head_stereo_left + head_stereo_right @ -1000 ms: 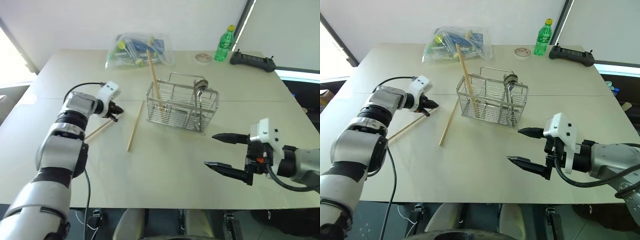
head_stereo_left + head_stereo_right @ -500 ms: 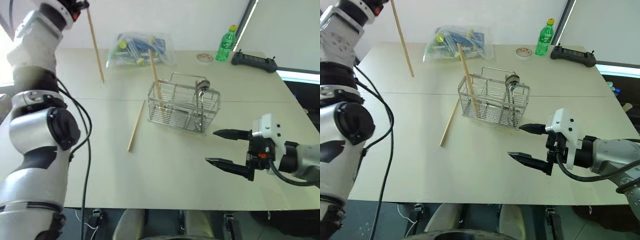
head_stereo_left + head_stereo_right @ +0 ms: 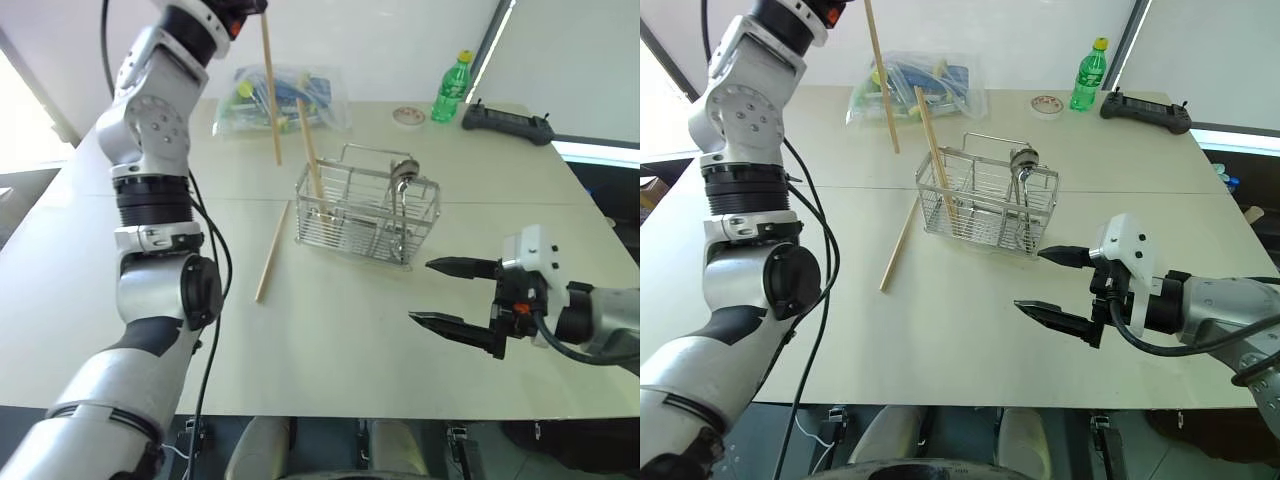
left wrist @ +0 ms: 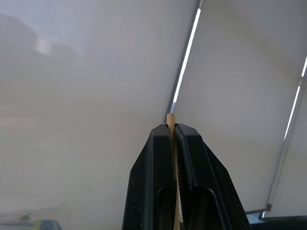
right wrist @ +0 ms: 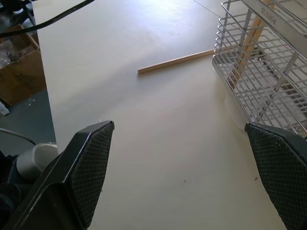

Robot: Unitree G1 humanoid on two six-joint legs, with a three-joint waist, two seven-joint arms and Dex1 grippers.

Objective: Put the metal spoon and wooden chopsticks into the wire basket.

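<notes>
Green bottle point(image 3: 449, 88), plastic bag point(image 3: 277, 100) behind wire basket point(image 3: 366, 216)

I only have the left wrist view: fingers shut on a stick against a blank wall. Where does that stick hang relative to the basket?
Observer: The held chopstick hangs nearly upright from the left gripper, high up, left of the wire basket, not over it.
Operator: Anything inside the basket?
Observer: Two leaning chopsticks and the metal spoon.
Operator: Any left out?
Observer: Another chopstick lies on the table by the basket's left side.
</notes>
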